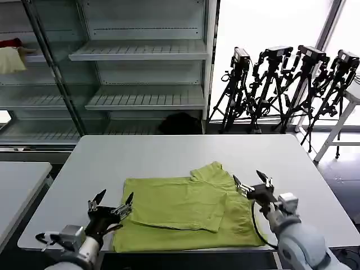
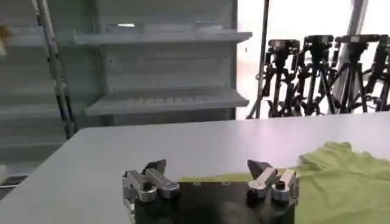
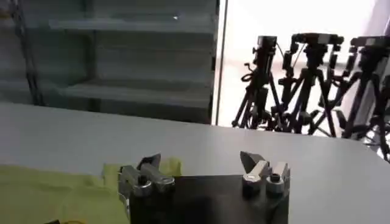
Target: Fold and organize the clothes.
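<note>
Grey shelving and tripods stand behind the white desk, where the T-shirt lies partly folded near the front edge. Left hand and right hand hover spread at its sides. Thin fabric could slip or bunch if pinched unevenly.

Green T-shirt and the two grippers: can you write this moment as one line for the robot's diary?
T-shirt: partly folded, flat on table | left gripper: open, at its left edge | right gripper: open, at its right edge | nothing held
</note>
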You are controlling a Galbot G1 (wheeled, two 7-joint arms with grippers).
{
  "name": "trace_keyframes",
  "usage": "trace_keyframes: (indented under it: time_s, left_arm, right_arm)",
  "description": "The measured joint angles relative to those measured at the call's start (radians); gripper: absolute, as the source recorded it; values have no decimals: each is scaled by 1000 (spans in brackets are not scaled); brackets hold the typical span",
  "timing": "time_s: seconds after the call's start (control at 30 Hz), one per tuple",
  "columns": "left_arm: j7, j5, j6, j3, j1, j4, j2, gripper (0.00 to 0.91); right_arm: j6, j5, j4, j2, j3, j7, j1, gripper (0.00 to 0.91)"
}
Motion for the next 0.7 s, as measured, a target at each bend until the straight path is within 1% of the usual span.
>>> trace_keyframes:
  time_s: [0.1,0.3,0.53,0.7]
  left_arm:
    - [9,-25,17,17,-65,53,-1,907]
    - [20,-53,39,50,-167,150,-14,907]
    - [38,-74,52,83,-250,252,-25,907]
    - [53,-78,58,93,-297,316,-29,907]
  right_arm:
    - [-19,-3,-80,26,-50,-36,83,907]
    - [-45,-17,-213,77,-118,-92,186,907]
    - [-61,-34,-328,121,-168,-134,270,907]
    - [-67,-46,-380,142,-187,-155,301,907]
